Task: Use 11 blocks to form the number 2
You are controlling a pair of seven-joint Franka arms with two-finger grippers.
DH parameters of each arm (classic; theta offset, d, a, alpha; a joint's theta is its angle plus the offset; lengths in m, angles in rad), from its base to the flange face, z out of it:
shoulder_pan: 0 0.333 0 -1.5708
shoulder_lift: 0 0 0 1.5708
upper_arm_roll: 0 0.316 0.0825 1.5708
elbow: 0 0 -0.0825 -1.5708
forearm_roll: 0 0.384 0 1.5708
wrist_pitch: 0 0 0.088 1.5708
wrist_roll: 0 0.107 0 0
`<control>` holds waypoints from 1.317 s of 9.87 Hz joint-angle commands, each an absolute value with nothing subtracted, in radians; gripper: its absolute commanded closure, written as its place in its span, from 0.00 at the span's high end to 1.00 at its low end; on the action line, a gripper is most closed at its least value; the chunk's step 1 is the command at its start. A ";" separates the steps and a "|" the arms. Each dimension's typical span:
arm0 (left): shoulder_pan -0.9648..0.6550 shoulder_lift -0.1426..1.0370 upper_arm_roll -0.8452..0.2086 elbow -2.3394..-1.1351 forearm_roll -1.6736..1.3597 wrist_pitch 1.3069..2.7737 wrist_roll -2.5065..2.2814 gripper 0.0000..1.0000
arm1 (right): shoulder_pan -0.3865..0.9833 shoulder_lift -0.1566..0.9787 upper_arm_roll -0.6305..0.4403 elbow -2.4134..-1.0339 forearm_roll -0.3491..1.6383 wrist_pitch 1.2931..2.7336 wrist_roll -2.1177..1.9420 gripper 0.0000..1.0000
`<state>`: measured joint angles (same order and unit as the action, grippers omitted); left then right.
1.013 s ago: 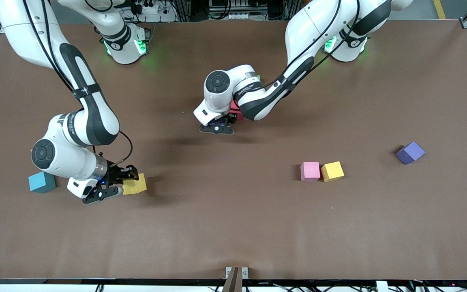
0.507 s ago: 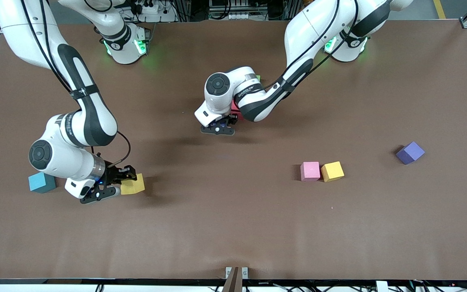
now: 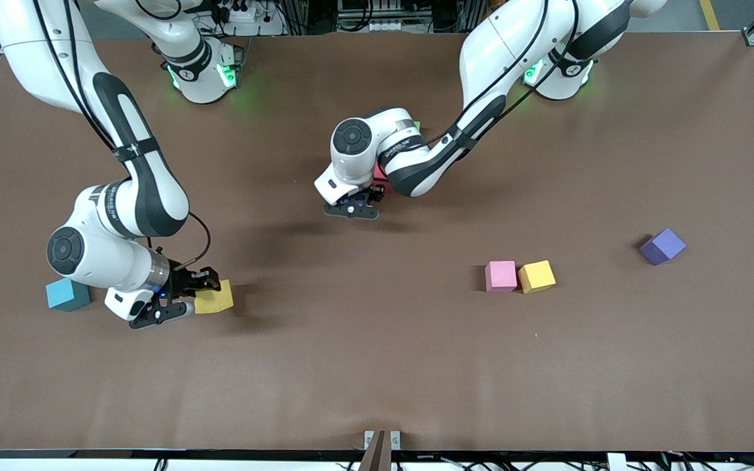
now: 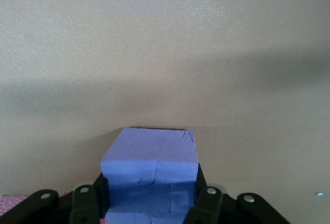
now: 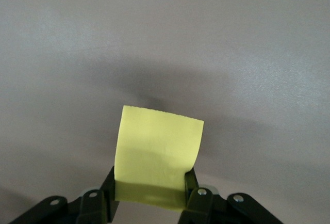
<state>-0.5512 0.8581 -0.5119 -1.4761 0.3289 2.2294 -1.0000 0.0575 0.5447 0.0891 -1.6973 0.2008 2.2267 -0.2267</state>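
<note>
My right gripper (image 3: pixel 199 296) pinches a yellow block (image 5: pixel 157 154) near the table's (image 3: pixel 377 366) right-arm edge. My left gripper (image 3: pixel 365 199) clamps a blue block (image 4: pixel 150 167) mid-table, beside the red block (image 3: pixel 379 173); the blue block's placement comes first, I judge.

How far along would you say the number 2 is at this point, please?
Early. Only a red block and a green sliver show under the left arm mid-table. In hand: the left end effector grips a blue block; the right end effector grips a yellow block. Left: teal, pink, orange-yellow and purple blocks lie scattered.
</note>
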 commanded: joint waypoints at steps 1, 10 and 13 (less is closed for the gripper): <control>-0.558 0.859 -0.506 -1.473 0.357 2.227 -0.985 0.21 | 0.044 0.540 0.098 -1.704 0.222 2.223 -0.227 0.26; -0.566 0.870 -0.506 -1.474 0.362 2.226 -0.991 0.26 | 0.041 0.541 0.098 -1.704 0.222 2.218 -0.235 0.26; -0.572 0.876 -0.506 -1.476 0.362 2.226 -0.991 0.30 | 0.040 0.541 0.098 -1.703 0.222 2.214 -0.236 0.26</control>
<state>-0.5585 0.8671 -0.5118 -1.4786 0.3419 2.2286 -0.9875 0.0533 0.5483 0.0889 -1.6973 0.2014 2.2203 -0.2268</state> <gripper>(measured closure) 0.392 0.476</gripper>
